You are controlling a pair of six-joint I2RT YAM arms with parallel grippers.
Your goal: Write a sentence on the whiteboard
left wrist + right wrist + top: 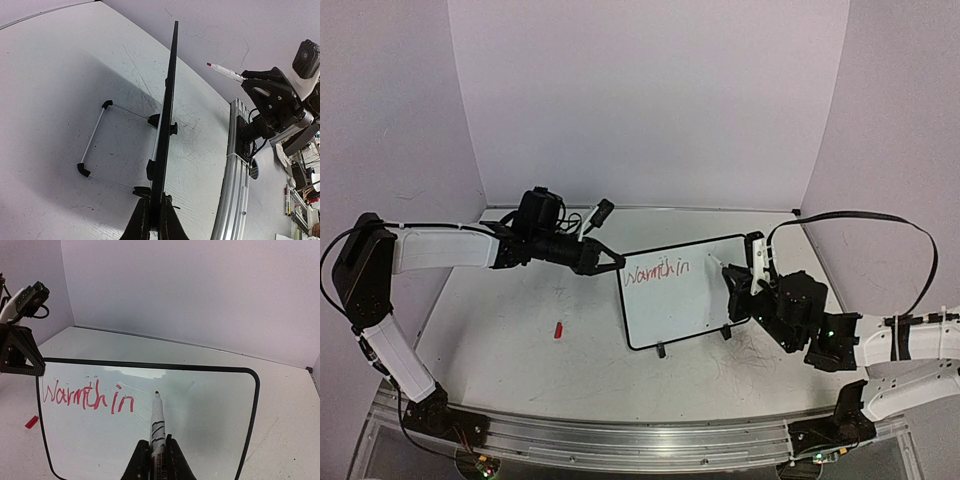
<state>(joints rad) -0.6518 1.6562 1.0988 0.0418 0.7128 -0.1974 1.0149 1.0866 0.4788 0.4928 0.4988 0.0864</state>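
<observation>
White tabletop (500, 345), white walls (650, 100). Your whiteboard (690, 310) stands tilted on its clip feet (661, 350) mid-table. Your left gripper (611, 263) is clamped on the board's left edge near the top corner. Your right gripper (156, 444) pinches a red marker (157, 420). Its tip points at the board just right of "in", with a gap visible in the left wrist view. On the board the sentence (87, 397) reads only "Warmth in", one line. A small red object (559, 329) lies on the table left of the board.

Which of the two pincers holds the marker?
The right pincer: it is shut on the marker, whose tip points at the whiteboard. The left pincer instead clamps the whiteboard's edge.
</observation>
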